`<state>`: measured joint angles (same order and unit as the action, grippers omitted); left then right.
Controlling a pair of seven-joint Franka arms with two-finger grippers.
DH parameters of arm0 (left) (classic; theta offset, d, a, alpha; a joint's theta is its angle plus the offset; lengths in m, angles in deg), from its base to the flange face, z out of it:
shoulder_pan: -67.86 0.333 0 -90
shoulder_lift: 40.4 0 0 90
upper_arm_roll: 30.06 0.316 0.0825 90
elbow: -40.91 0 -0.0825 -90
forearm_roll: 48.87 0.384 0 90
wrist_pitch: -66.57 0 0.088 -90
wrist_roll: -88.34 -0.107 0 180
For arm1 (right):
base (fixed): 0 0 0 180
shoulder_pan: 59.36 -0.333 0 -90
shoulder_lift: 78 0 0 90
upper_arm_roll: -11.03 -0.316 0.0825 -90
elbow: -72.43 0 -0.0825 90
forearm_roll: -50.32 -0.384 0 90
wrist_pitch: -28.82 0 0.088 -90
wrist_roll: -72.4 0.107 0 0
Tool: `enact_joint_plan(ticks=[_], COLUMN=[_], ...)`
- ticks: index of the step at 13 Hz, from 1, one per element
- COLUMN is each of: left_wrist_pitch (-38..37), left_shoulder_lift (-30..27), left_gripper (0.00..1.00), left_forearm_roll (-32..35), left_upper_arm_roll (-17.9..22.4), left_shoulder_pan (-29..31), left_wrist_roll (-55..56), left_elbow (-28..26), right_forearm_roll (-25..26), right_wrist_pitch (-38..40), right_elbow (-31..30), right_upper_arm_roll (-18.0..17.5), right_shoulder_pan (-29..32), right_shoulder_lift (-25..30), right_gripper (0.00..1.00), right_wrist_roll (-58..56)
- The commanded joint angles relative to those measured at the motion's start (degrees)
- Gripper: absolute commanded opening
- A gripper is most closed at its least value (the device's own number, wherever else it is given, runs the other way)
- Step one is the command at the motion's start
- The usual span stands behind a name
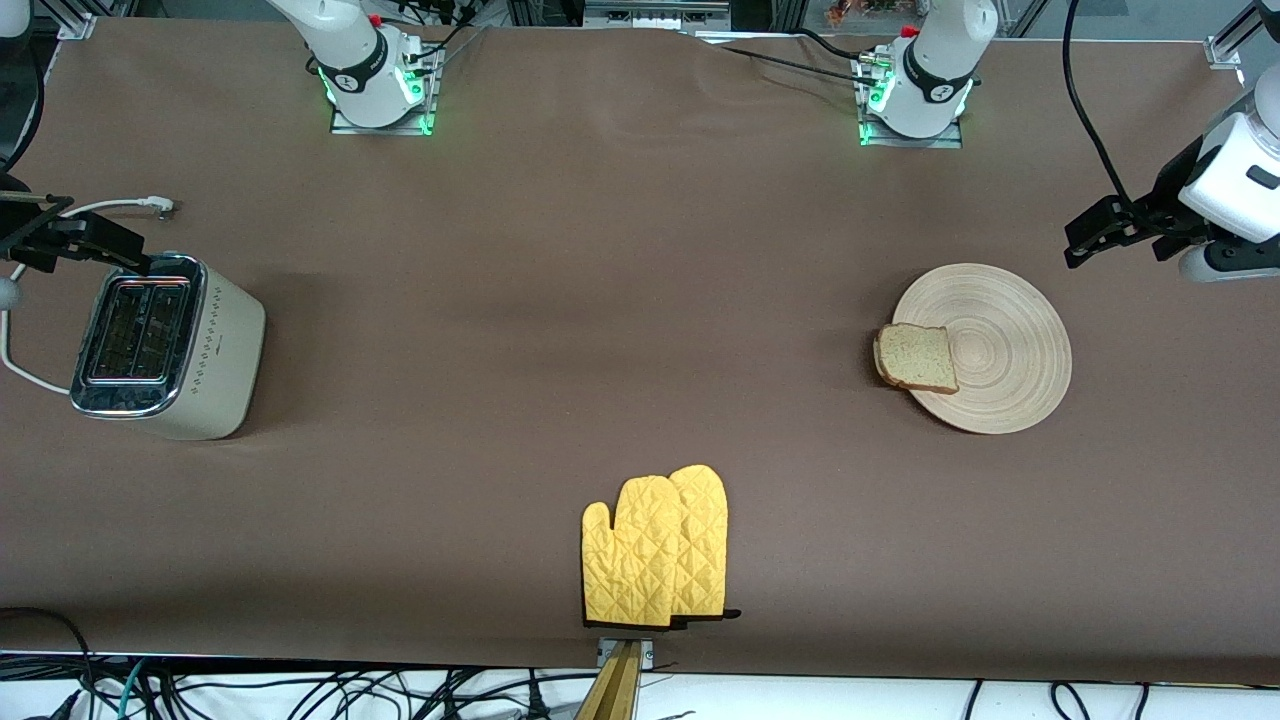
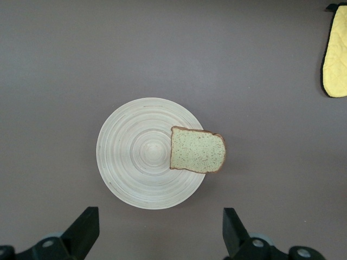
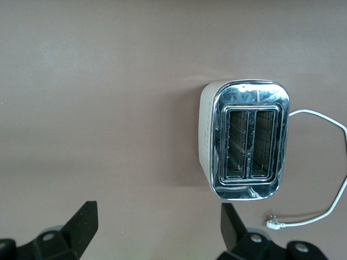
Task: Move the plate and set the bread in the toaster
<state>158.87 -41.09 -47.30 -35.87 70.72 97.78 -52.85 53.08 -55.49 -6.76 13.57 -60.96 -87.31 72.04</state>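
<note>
The large round pale wooden plate (image 1: pixel 1000 350) with ring grain lay flat on the brown surface (image 1: pixel 600 300) toward the left arm's end. The squarish slice of brown speckled bread (image 1: pixel 915 357) with its darker crust rested on the plate's rim on the side toward the right arm's end, one edge hanging past the rim over the surface. Both toaster slots stood empty: the cream-beige two-slot toaster (image 1: pixel 165 345) with its chrome top sat upright at the right arm's end of the surface, well apart from the plate, its white cord (image 1: pixel 110 207) trailing away from it.

The left end effector (image 2: pixel 160 233) hung in the air just beside the plate, its two dark fingers spread wide and holding nothing. The right end effector (image 3: pixel 157 230) hung beside the toaster, its fingers likewise spread wide and empty.

A pair of yellow quilted oven mitts (image 1: pixel 655 550) lay overlapped near the front camera's edge of the surface, about midway between toaster and plate and nearer that camera than both.
</note>
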Motion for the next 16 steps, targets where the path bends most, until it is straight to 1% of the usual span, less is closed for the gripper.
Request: enact_joint_plan(ticks=[1, 9, 11, 16], left_wrist_pitch=[-1.07, -1.07, -1.16, -1.16], left_shoulder_lift=[0.86, 1.21, 1.57, 1.65], left_gripper=[1.0, 1.0, 1.0, 1.0], left_forearm_roll=[-0.42, -0.51, -3.13, -3.24], left_upper_arm_roll=[0.09, 0.18, 0.62, 0.8], left_shoulder_pan=[0.13, 0.48, 2.32, 2.42], left_wrist_roll=[-0.39, -1.09, -4.68, -4.87], left_elbow=[2.0, 1.74, 1.47, 1.39], right_forearm_roll=[-0.39, -0.39, -0.39, -0.39], right_wrist_pitch=[-0.33, -0.33, -0.33, -0.33], right_elbow=[-0.44, -0.44, -0.44, -0.44], right_upper_arm_roll=[-0.25, -0.25, -0.25, -0.25], right_shoulder_pan=[0.54, 0.54, 0.54, 0.54], right_shoulder_lift=[0.52, 0.52, 0.52, 0.52], right_gripper=[1.0, 1.0, 1.0, 1.0], right_wrist_roll=[0.18, -0.08, -0.16, -0.17])
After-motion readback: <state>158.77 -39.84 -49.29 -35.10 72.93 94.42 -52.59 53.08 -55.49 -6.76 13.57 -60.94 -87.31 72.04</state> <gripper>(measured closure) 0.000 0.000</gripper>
